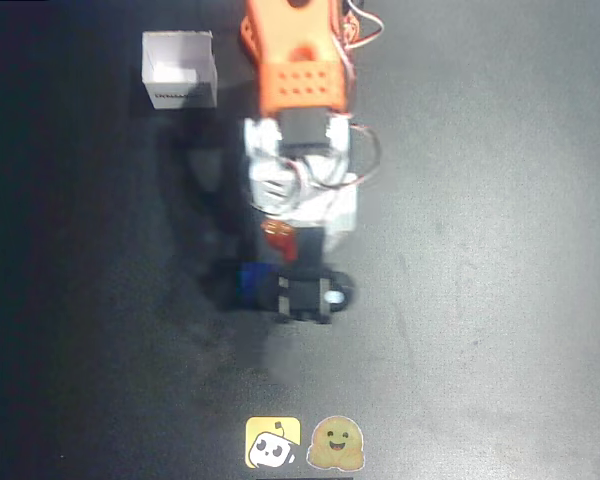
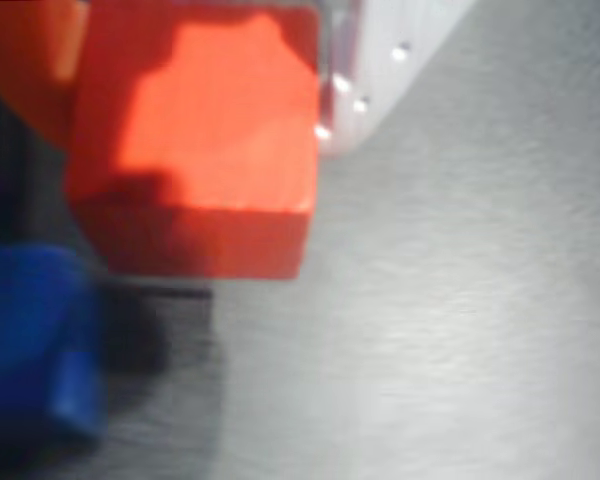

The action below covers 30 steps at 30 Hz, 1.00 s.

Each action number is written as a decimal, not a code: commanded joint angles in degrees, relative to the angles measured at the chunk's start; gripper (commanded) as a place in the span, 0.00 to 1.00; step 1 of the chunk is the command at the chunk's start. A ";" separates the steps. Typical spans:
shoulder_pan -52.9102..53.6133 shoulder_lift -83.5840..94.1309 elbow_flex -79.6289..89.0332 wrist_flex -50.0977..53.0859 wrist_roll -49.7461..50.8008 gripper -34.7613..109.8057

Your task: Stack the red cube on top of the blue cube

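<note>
Red cube point(image 2: 215, 150) clamped in the gripper point(image 2: 205, 130) hangs low beside the blue cube point(image 2: 35, 350); lifting clear and centring over the blue should precede any release

Open worktop point(image 1: 500, 250) is lying free right of the arm. A white box point(image 1: 180, 70) is standing well apart, upper left. The blue cube point(image 2: 30, 350) is sitting just beside the red cube point(image 2: 205, 150), crowding its lower-left side in the wrist view.

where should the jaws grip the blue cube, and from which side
Grip the blue cube across two opposite flat side faces, coming straight down from above. It sits flat on the table, but the red cube and arm crowd its right side in the overhead view.
</note>
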 commanded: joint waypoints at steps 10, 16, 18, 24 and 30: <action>8.53 -1.76 -8.26 1.67 -1.49 0.24; 10.02 -5.62 -9.93 1.23 -2.37 0.24; 10.11 -6.68 -9.93 0.62 -2.72 0.24; 10.02 -8.26 -9.93 0.53 -3.16 0.24; 9.76 -9.32 -10.11 0.35 -3.43 0.24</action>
